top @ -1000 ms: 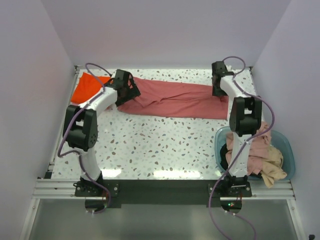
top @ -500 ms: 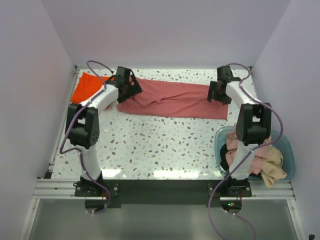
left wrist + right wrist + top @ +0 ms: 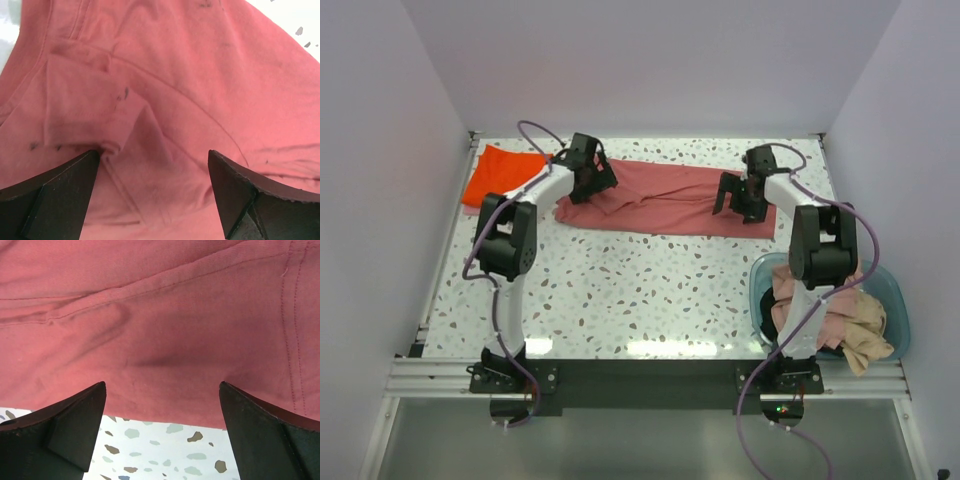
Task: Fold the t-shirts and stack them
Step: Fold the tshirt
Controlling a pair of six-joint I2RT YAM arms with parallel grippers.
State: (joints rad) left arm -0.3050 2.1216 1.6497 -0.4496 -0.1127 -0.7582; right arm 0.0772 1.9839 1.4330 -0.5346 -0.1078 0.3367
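Long folded salmon-pink cotton t-shirt [image 3: 660, 197] lies across far side of speckled white terrazzo table [image 3: 620, 290]. Left tool [image 3: 594, 174] is over its left end, right tool [image 3: 731, 195] over its right end. Wrist views only: both tools spread wide, gripping nothing, cloth close beneath. Top view only: bright orange t-shirt [image 3: 492, 174] far left; teal plastic basin [image 3: 898, 300] near right, holding pink and beige shirts [image 3: 835, 305].

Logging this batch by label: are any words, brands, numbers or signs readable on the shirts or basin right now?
No text can be read in any view.
The pink shirt shows only seams and small dark specks, no print or tag.
The orange shirt and the basin carry no visible marking.
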